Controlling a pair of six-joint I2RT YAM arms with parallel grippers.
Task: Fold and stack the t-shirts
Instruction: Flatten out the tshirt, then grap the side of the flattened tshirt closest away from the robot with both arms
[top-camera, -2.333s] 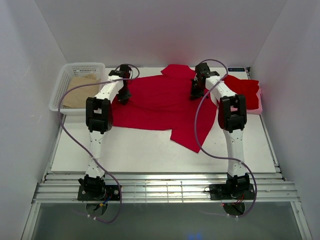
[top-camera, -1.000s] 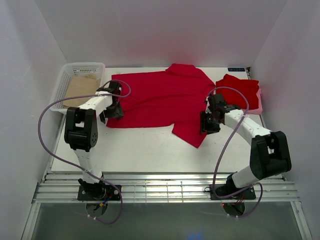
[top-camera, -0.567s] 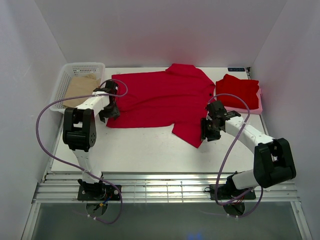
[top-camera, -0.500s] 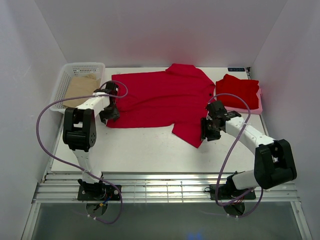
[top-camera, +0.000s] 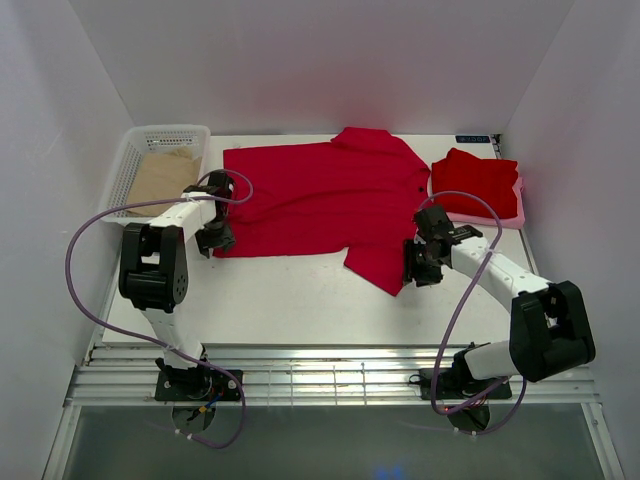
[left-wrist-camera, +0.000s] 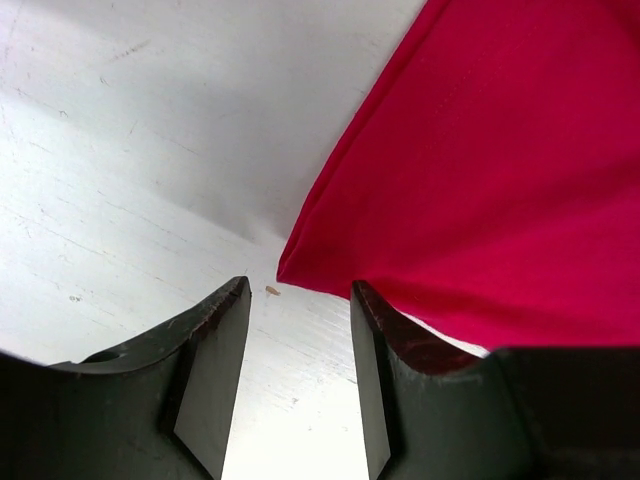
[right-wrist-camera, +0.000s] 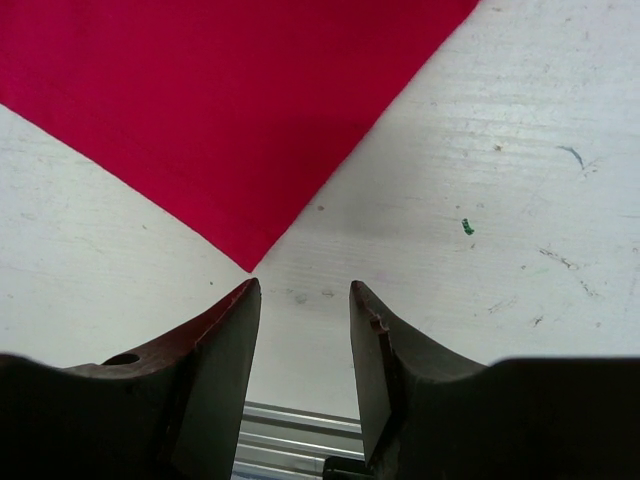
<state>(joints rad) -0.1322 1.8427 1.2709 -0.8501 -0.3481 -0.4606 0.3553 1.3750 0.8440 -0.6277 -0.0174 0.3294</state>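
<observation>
We are holding our left gripper (top-camera: 214, 240) at the near left corner of the spread red t-shirt (top-camera: 320, 195). Its jaws are standing apart, with the corner just ahead of the gap and nothing between them. Our right gripper (top-camera: 418, 266) is hovering at that shirt's near right tip, jaws likewise apart and empty. A folded red t-shirt (top-camera: 478, 180) is lying on the pink piece (top-camera: 518, 215) far right. A white basket (top-camera: 130, 160) is holding a tan sheet (top-camera: 160, 180) far left.
</observation>
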